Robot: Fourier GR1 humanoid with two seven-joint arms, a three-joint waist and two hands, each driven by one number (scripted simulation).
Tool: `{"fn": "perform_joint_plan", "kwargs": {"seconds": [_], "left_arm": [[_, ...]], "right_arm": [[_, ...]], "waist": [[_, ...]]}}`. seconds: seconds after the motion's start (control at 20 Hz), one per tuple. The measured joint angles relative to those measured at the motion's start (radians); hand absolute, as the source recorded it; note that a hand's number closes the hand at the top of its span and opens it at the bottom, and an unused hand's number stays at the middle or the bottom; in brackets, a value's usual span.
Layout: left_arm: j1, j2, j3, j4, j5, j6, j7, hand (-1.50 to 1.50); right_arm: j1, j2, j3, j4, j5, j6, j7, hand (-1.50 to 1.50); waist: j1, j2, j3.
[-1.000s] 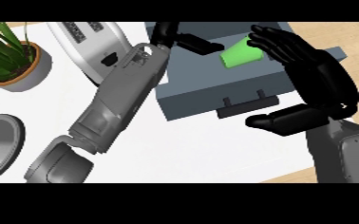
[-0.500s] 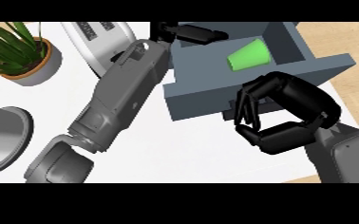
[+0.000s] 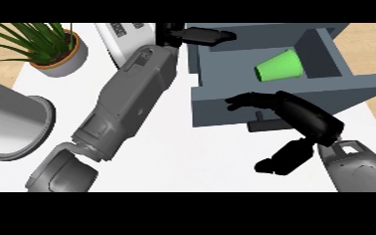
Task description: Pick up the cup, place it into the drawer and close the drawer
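The green cup [image 3: 280,65] lies on its side inside the open grey drawer [image 3: 220,107], its mouth towards the right. My right hand [image 3: 301,117] is in front of the drawer. Its fingers [image 3: 246,99] stretch leftward across the front panel above the handle, and its thumb [image 3: 283,160] hangs below, apart from the drawer. It holds nothing. My left hand [image 3: 197,34] is open at the drawer's far left corner, fingers straight and pointing right, with the grey forearm [image 3: 125,109] running diagonally down the counter.
A potted plant [image 3: 51,50] stands at the far left. A white appliance [image 3: 126,36] sits behind my left forearm. A grey round vessel [image 3: 18,124] is at the left edge. The white counter [image 3: 183,159] shows in front of the drawer.
My right hand has drawn back from over the cup and come down to the drawer's front panel, uncurling its fingers along it. The cup stays in the drawer. The left arm has barely moved.
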State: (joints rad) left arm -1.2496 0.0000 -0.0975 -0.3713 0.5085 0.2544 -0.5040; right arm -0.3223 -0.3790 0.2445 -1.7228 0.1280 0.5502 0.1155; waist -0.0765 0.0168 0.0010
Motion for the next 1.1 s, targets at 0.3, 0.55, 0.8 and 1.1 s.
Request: {"fn": "perform_joint_plan", "kwargs": {"seconds": [0.3, 0.55, 0.8, 1.1], "left_arm": [[0.070, 0.000, -0.005, -0.048, 0.029, -0.045, -0.033, -1.50], [0.144, 0.014, -0.011, -0.113, 0.037, -0.070, -0.038, -1.50], [0.218, 0.048, -0.012, -0.176, 0.043, -0.112, -0.027, -1.50], [0.289, 0.090, -0.019, -0.255, 0.053, -0.164, 0.008, -1.50]], "right_arm": [[0.010, 0.037, 0.098, 0.235, 0.232, -0.118, -0.113, -1.50], [-0.089, 0.062, 0.110, 0.537, 0.340, -0.187, -0.224, 1.50], [-0.228, 0.089, 0.061, 0.815, 0.388, -0.276, -0.351, 1.50], [-0.378, 0.079, -0.055, 1.049, 0.366, -0.358, -0.474, 1.50]], "waist": [[0.071, -0.007, 0.000], [0.120, -0.008, 0.001], [0.152, -0.009, -0.002], [0.193, 0.000, 0.002]]}}
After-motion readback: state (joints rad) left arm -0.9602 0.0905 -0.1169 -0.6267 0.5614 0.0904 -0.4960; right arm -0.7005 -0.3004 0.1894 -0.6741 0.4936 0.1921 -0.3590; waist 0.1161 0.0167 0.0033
